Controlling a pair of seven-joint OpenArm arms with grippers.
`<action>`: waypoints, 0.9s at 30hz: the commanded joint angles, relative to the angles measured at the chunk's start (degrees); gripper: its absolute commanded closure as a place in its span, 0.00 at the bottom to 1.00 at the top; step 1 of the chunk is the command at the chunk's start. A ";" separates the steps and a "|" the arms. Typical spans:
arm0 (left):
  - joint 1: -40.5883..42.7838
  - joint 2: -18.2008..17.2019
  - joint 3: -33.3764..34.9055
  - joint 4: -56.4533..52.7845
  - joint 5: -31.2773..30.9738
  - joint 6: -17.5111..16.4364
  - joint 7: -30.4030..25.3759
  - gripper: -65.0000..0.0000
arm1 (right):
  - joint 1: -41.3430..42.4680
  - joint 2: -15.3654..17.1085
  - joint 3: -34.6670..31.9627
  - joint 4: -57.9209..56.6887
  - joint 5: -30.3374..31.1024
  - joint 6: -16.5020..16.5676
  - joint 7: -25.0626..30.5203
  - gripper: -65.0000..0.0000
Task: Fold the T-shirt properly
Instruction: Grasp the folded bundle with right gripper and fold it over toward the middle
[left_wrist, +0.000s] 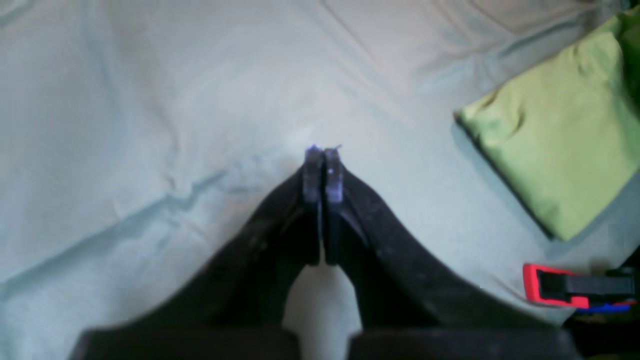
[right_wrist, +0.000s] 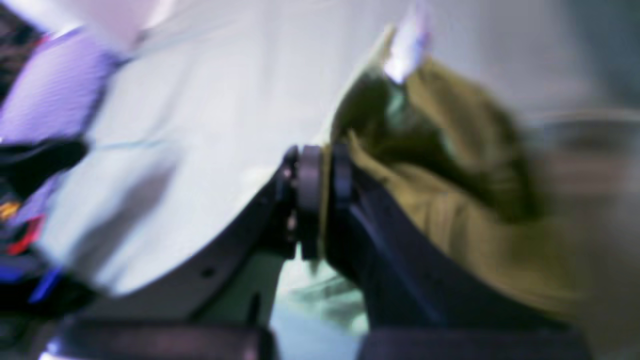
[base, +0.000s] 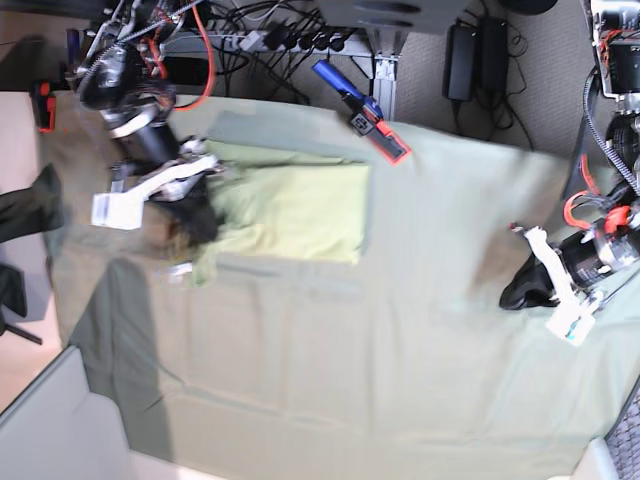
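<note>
The T-shirt (base: 300, 210) lies as a pale yellow-green folded rectangle on the back left of the table, and its near corner shows in the left wrist view (left_wrist: 560, 135). My right gripper (base: 197, 228) is at the shirt's bunched left edge. The blurred right wrist view shows that gripper (right_wrist: 322, 165) shut on a fold of the olive-looking T-shirt (right_wrist: 450, 215). My left gripper (base: 512, 293) hovers over the sheet at the right, well away from the shirt. Its pads (left_wrist: 323, 152) are pressed together with nothing between them.
A dull grey-green sheet (base: 330, 360) covers the table. A red, black and blue clamp (base: 368, 122) grips the sheet's back edge, also seen in the left wrist view (left_wrist: 555, 287). Cables and power bricks lie behind. A dark garment (base: 22, 212) hangs off the left side.
</note>
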 joint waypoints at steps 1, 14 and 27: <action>-0.70 -0.90 -0.26 0.92 -1.05 -0.76 -1.14 1.00 | 0.22 -0.83 -1.73 1.07 0.28 3.08 1.38 1.00; -0.61 -5.07 -0.26 0.92 -3.37 -0.76 -1.16 1.00 | 0.37 -8.07 -21.22 -5.55 -14.43 3.08 7.78 1.00; -0.61 -5.03 -0.26 0.92 -4.98 -0.76 -1.14 1.00 | 0.24 -8.07 -24.13 -9.27 -10.73 3.10 5.95 0.38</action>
